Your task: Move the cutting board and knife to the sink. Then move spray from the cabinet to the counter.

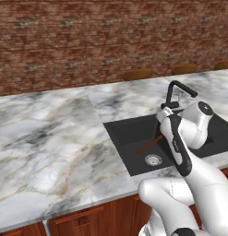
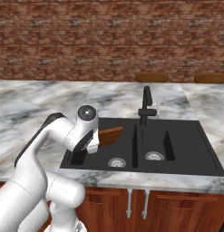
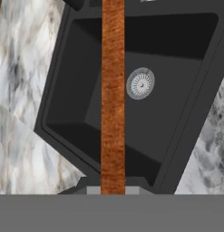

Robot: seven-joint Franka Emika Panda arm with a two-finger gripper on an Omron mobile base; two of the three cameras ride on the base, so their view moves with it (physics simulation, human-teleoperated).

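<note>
Wooden cutting board point(image 3: 113, 95) edge-on between jaws

Arm bent over and reaching down, jaws clamped on a board.

The white arm rises from its base, folds at a dark elbow and bows forward, its round wrist joint uppermost and the hand pointing downward. The gripper point(image 2: 96, 141) hangs low at the end of it, closed tight on the edge of the cutting board point(image 2: 110, 135), which juts out sideways from the hand. From the left side the forearm hides most of the hand, with just a sliver of board showing beside it.
</note>
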